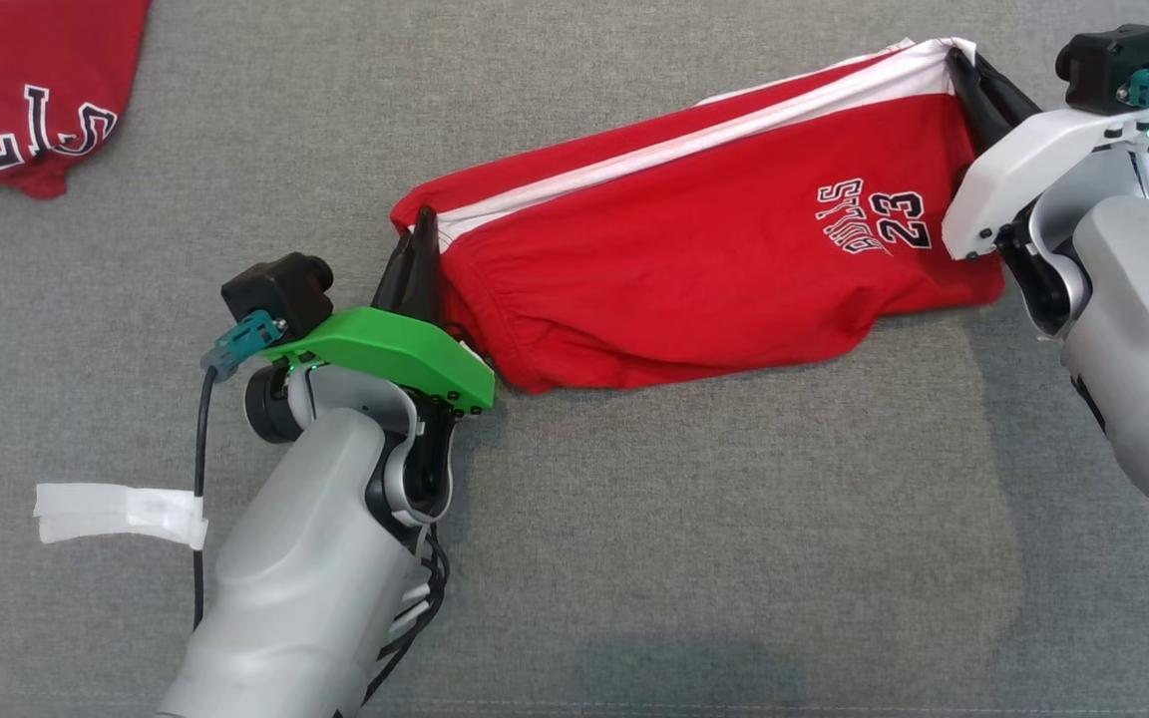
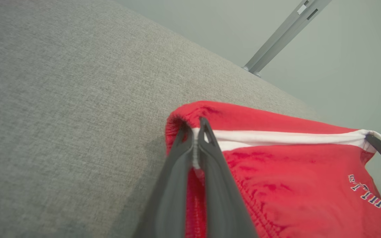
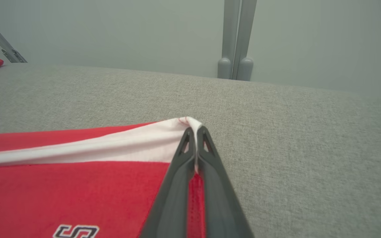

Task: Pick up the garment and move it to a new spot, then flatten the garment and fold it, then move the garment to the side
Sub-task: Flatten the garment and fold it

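Observation:
The garment point(image 1: 694, 269) is a pair of red shorts with a white side stripe and a printed "23" logo, stretched between both grippers over the grey surface. My left gripper point(image 1: 422, 231) is shut on its elastic waistband corner, and the left wrist view shows its fingers point(image 2: 210, 155) pinching the white stripe point(image 2: 276, 137). At the opposite white-edged corner, my right gripper point(image 1: 958, 60) is shut on the fabric; the right wrist view has it point(image 3: 194, 131) clamped on that corner of the garment point(image 3: 78, 185).
Another red garment point(image 1: 26, 90) with white-outlined black lettering lies at the far left of the grey fabric surface point(image 1: 634, 548). A white tape tag point(image 1: 121, 511) hangs on the left arm's cable. Grey metal posts point(image 3: 236, 39) stand beyond the surface's far edge.

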